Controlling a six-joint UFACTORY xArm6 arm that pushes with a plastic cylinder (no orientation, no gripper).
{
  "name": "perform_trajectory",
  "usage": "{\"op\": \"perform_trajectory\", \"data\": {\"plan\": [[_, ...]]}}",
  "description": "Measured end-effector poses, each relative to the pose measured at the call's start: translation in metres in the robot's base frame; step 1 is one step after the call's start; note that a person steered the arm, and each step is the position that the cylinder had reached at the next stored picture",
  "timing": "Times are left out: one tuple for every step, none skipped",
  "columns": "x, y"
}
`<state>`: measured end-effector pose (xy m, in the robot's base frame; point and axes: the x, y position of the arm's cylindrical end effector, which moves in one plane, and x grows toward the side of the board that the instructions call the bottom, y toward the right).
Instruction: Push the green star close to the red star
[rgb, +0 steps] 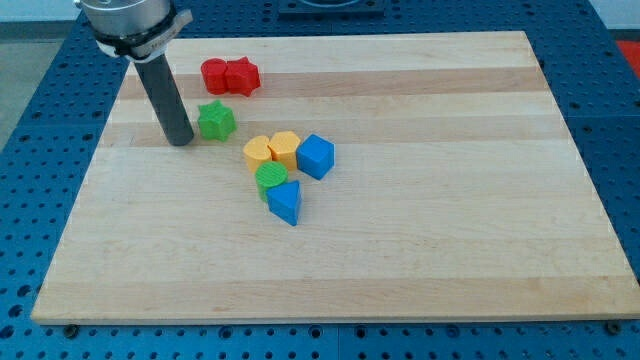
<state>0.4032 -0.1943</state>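
Observation:
The green star (216, 121) lies on the wooden board at the view's upper left. The red star (242, 76) lies above it and slightly to the right, touching a red round block (214, 75) on its left. A small gap separates the green star from the red pair. My tip (181, 141) rests on the board just left of the green star, close to it; I cannot tell whether it touches.
A cluster sits near the board's middle: a yellow block (258, 153), a second yellow block (284, 148), a blue cube-like block (316, 156), a green round block (271, 178) and a blue triangular block (285, 203). The wooden board (450, 200) lies on a blue perforated table.

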Motion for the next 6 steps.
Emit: {"op": "perform_trajectory", "data": {"plan": [[0.018,0.001],[0.018,0.016],[0.009,0.021],[-0.015,0.022],[-0.035,0.022],[-0.043,0.022]]}}
